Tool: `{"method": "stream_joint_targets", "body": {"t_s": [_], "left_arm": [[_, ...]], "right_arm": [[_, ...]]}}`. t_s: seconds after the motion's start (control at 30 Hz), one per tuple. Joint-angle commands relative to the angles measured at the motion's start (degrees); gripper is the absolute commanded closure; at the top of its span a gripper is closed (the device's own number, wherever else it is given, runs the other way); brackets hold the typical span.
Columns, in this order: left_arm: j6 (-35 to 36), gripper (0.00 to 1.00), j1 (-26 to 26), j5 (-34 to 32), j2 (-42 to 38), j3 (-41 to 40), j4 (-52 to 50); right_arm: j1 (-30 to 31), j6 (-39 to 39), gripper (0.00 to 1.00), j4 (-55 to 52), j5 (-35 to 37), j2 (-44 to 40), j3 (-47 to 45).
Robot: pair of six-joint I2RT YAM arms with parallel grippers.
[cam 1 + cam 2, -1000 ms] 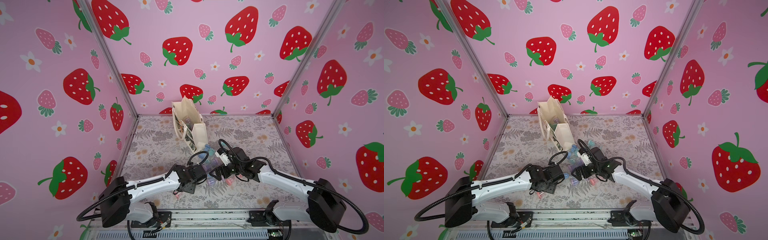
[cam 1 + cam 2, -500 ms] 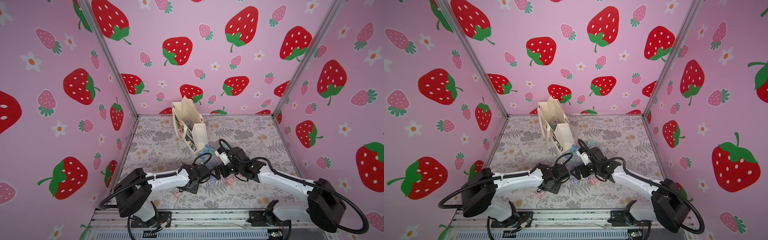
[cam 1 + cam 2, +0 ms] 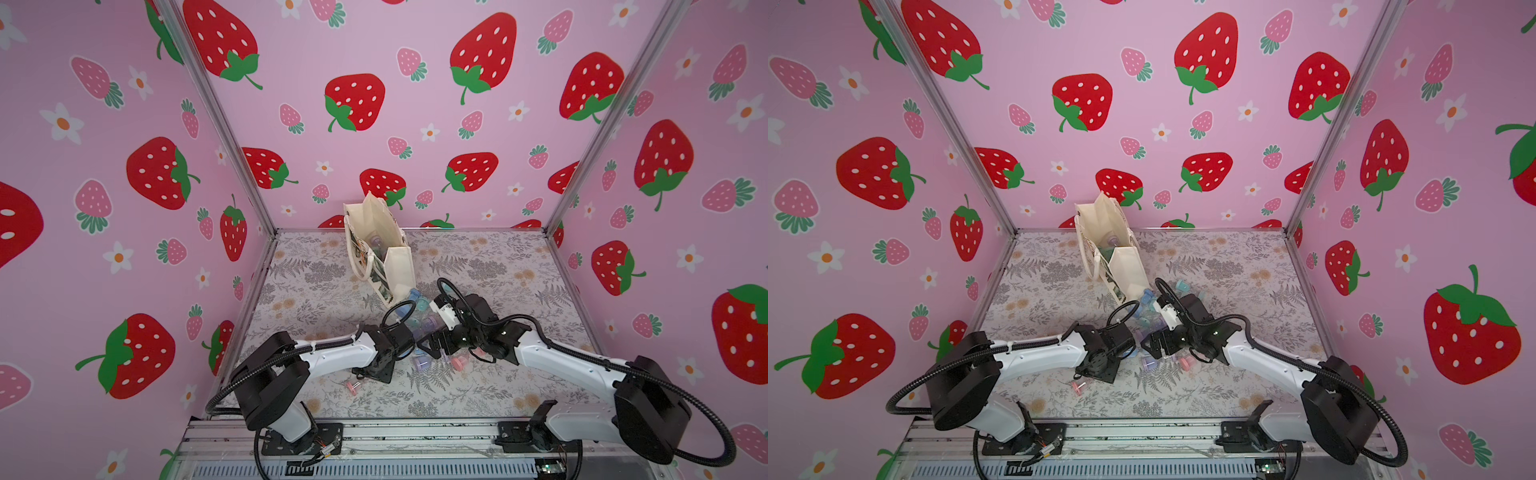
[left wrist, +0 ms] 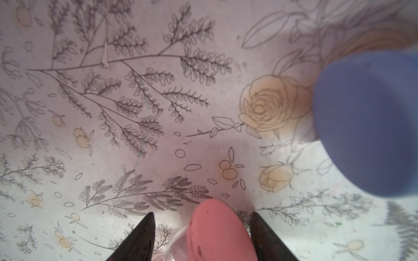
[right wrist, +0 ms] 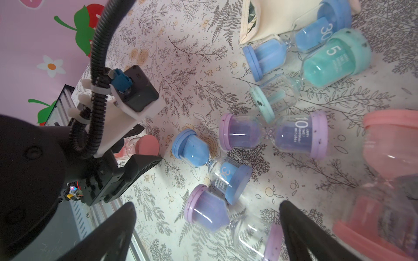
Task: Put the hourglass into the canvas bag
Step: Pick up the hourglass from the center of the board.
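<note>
Strawberry-print walls (image 3: 415,124) closed in the floral table (image 3: 498,266), and the canvas bag (image 3: 399,266) stood open near the table's back edge, left of its middle, with a loose heap of hourglasses (image 3: 419,320) between it and the arms. Nearer the front edge, well apart from the bag, lay a small pink hourglass (image 4: 217,230); the left gripper (image 4: 201,217) stood partly spread astride it, a clear gap on one side, while on the other I could not tell whether the finger touched the cap. The right gripper (image 5: 207,203) hung spread wide over a purple hourglass (image 5: 208,217), holding nothing. The step in hand looked like the grasp of the pink one. Next the jaws would need to pinch it firmly, lift it clear of the table, carry it over the heap to the bag's narrow mouth and let go without tipping the bag.
</note>
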Motion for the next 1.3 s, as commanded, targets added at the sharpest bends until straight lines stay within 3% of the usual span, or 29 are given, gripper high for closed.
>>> {"method": "stream_joint_targets", "body": {"t_s": [0.0, 0.33, 0.63, 1.27], "left_arm": [[-0.65, 0.32, 0.06, 1.27, -1.33, -1.74, -1.84], [-0.24, 0.34, 0.01, 1.09, 0.42, -2.19, -0.97], [-0.04, 0.45, 0.24, 0.68, 1.37, -2.33, 0.14], [-0.75, 0.55, 0.24, -0.98, -2.52, -0.79, -1.43]], "right_arm": [[0.16, 0.52, 0.01, 0.26, 0.84, 0.80, 1.04], [0.16, 0.96, 0.01, 0.79, 1.04, 1.61, 1.35], [0.20, 0.96, 0.01, 0.45, 1.51, 1.17, 1.54], [0.07, 1.47, 0.01, 0.26, 2.56, -0.90, 2.10]]}}
